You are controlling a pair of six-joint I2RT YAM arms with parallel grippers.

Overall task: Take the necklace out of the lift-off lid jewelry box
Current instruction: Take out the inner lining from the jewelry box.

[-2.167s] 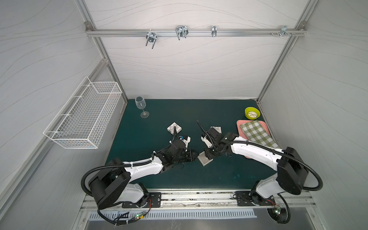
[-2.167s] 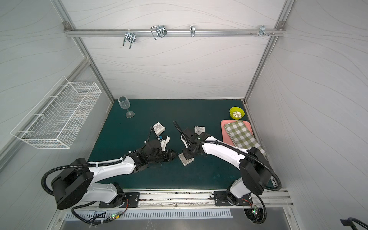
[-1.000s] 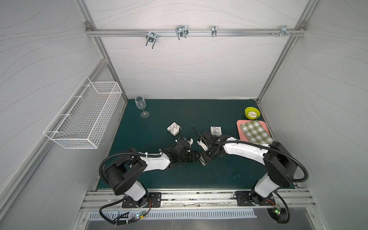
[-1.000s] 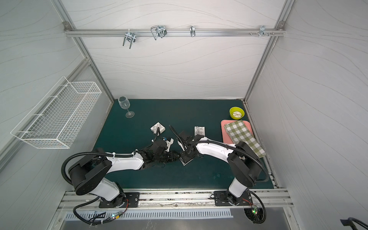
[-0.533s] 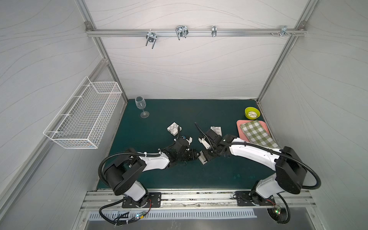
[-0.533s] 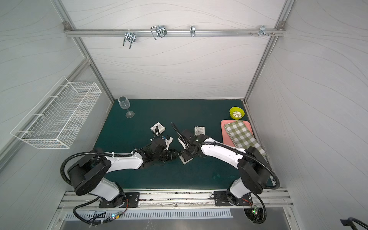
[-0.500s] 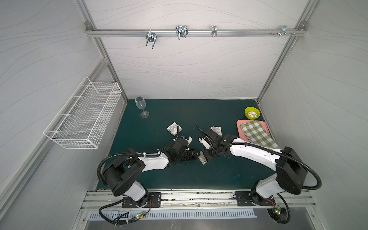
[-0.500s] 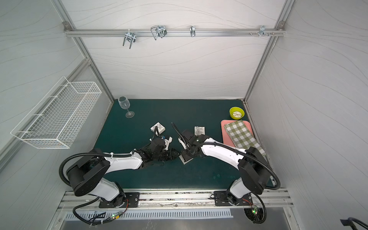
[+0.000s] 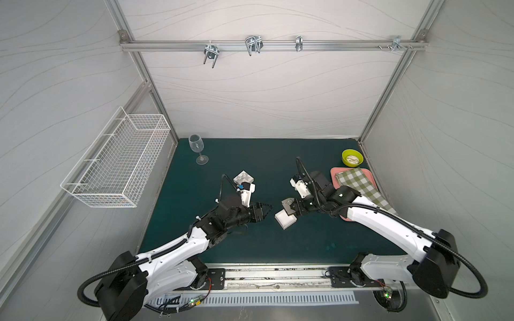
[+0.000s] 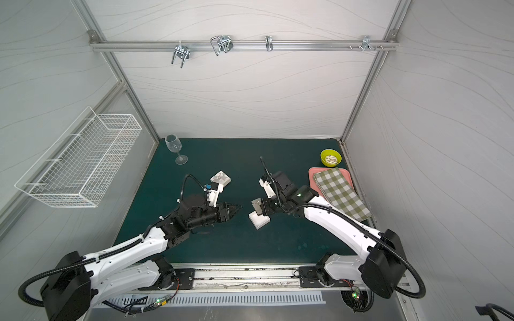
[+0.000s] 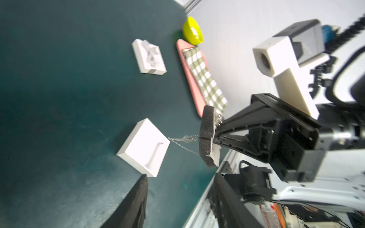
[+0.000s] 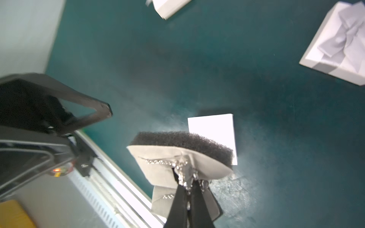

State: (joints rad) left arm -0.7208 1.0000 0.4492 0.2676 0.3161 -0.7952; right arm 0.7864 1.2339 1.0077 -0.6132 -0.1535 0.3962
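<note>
Wine glass (image 9: pixel 196 143) stands well apart from yellow bowl (image 9: pixel 344 159) beside pink tray (image 9: pixel 333 173) bearing checked cloth (image 9: pixel 361 189).

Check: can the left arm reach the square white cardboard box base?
Probably yes: only bare green mat lies between its jaws and the box base; the right arm's black foam pad hangs above.

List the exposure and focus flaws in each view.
Left wrist view: the white box base is nearly blown out, the right arm's camera mount soft. Right wrist view: that base is pure glare, the foam insert crisp. In both top views the green mat is evenly lit, shadows faint.
</note>
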